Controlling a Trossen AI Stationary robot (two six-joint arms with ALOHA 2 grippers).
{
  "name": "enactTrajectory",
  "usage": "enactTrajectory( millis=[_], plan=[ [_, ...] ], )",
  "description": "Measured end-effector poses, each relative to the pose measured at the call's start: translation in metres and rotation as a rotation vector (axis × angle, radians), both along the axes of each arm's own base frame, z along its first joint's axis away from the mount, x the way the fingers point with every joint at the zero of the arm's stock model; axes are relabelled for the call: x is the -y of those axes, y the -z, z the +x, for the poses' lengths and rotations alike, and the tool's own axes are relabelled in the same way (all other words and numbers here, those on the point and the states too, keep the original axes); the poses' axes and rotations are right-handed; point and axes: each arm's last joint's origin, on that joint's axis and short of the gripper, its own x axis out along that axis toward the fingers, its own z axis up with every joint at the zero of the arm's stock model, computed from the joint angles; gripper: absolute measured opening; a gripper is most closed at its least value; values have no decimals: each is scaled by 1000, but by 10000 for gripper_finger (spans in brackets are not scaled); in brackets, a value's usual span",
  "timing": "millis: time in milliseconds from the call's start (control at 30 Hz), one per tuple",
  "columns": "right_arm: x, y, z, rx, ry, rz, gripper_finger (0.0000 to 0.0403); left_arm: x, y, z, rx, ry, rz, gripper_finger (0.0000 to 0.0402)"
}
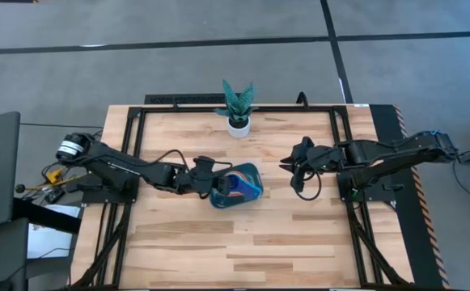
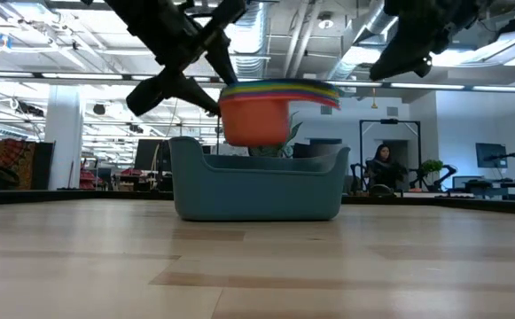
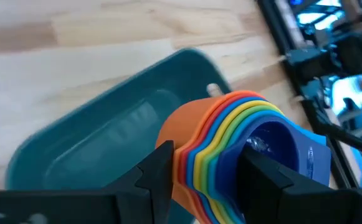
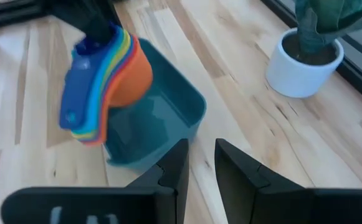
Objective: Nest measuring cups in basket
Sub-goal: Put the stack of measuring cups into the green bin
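The basket (image 1: 236,187) sits near the middle of the tabletop (image 1: 243,250), a little toward the left edge, with bare wood between it and the near edge. The left hand (image 3: 202,171) is clamped on the measuring cups (image 3: 243,146), which are stacked one inside another with the orange cup outermost and the blue one innermost. The low view shows the stack (image 2: 270,111) held above the basket (image 2: 257,186), its orange bottom dipping just below the rim line, handles fanned out to one side in rainbow order. From above, the left hand (image 1: 205,179) reaches in from the left edge and meets the basket at its left side.

The right hand (image 1: 293,165) hangs over the tabletop to the right of the basket, well apart from it, holding nothing; in its own wrist view its two fingers (image 4: 174,165) stand slightly apart with a narrow gap between them, pointing toward the basket (image 4: 168,118) and the lifted stack (image 4: 103,81).

Farther back, a white pot with a green plant (image 1: 238,108) stands at the middle of the far edge of the tabletop. Beyond it in the low view, a person (image 2: 383,167) is seated in the room.
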Motion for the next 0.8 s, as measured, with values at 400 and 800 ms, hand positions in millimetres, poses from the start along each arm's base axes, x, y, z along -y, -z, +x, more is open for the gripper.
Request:
enactTrajectory(
  millis=[400,800],
  plan=[
    [1,1,-7,17,-1,-9,103,-1,8,-1,-36,-55,-30,132],
    [3,0,-6,36,1,-14,103,-3,12,-4,-88,-60,-16,132]
  ],
)
